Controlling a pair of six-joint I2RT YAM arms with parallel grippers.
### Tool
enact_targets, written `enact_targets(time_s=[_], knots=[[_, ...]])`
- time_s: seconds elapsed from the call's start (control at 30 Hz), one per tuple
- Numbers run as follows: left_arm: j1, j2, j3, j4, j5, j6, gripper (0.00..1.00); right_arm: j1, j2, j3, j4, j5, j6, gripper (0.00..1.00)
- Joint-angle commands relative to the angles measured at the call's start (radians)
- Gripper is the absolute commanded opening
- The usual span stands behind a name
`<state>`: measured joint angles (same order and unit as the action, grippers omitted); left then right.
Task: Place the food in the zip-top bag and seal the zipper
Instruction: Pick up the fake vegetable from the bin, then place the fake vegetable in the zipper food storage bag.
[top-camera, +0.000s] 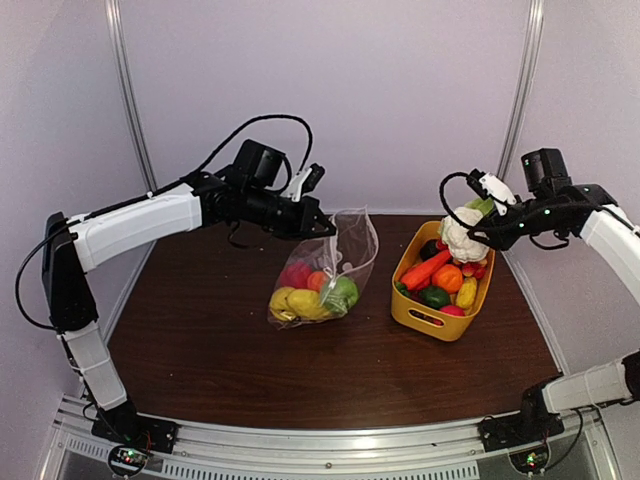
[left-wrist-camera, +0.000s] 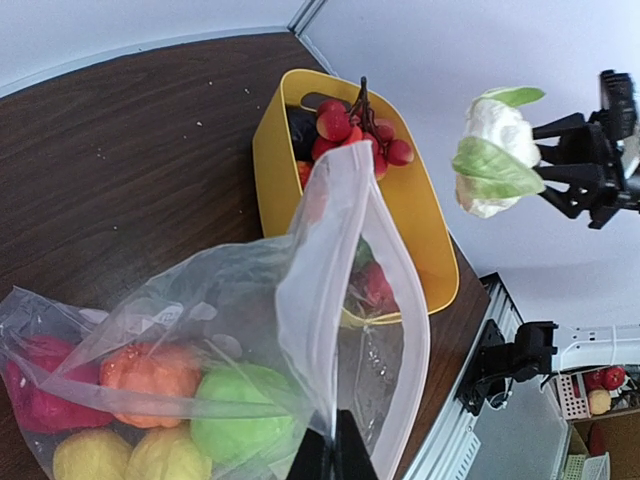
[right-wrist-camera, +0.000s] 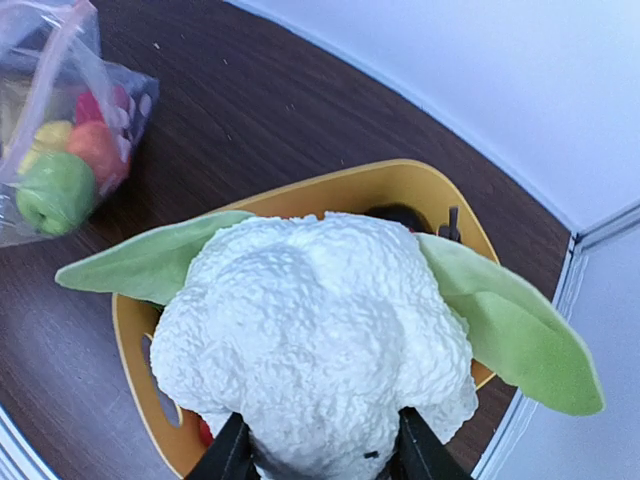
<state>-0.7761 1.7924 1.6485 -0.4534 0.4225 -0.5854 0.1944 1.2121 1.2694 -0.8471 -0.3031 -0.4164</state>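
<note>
The cauliflower (right-wrist-camera: 320, 340), likely light, stiff and bumpy, is clamped across its white body in my right gripper (right-wrist-camera: 325, 455), while my left gripper (left-wrist-camera: 328, 450) pinches the flimsy bag (left-wrist-camera: 200, 290) by its rim.

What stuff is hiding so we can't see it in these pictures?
1. Right wrist view: the cauliflower fills the picture and covers most of the basket.
2. Left wrist view: the left gripper is cut off by the bottom edge; only its tips show, pinching the bag.
3. Left wrist view: the yellow fruits in the bag run off the bottom edge.
4. Top view: piled food buries the basket's floor.
</note>
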Motion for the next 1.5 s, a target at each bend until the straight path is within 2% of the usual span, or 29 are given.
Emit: enact_targets(time_s=[0.0, 0.27, 0.43, 0.53, 0.7, 0.8, 1.23, 1.47], knots=[[-0.015, 0.016, 0.048, 0.029, 0.007, 0.004, 0.00, 0.005, -0.032, 0.069, -0.062, -0.232, -0.017, 0.34], [-0.022, 0.036, 0.084, 0.030, 0.011, -0.019, 0.00, 0.043, 0.027, 0.221, -0.028, -0.651, 0.033, 0.36], [-0.024, 0.039, 0.095, 0.042, 0.012, -0.032, 0.00, 0.096, 0.107, 0.271, 0.018, -0.770, 0.106, 0.36], [-0.024, 0.044, 0.099, 0.056, 0.021, -0.043, 0.00, 0.135, 0.130, 0.246, 0.152, -0.821, 0.225, 0.37], [-0.028, 0.055, 0.128, 0.059, 0.034, -0.052, 0.00, 0.186, 0.167, 0.148, 0.542, -0.881, 0.517, 0.38], [-0.029, 0.056, 0.144, 0.058, 0.042, -0.053, 0.00, 0.218, 0.210, 0.124, 0.648, -0.861, 0.578, 0.38], [-0.028, 0.003, 0.147, 0.086, 0.073, -0.074, 0.00, 0.241, 0.273, 0.036, 0.547, -0.707, 0.394, 0.37], [-0.029, -0.024, 0.126, 0.121, 0.076, -0.083, 0.00, 0.249, 0.296, 0.031, 0.477, -0.485, 0.335, 0.35]])
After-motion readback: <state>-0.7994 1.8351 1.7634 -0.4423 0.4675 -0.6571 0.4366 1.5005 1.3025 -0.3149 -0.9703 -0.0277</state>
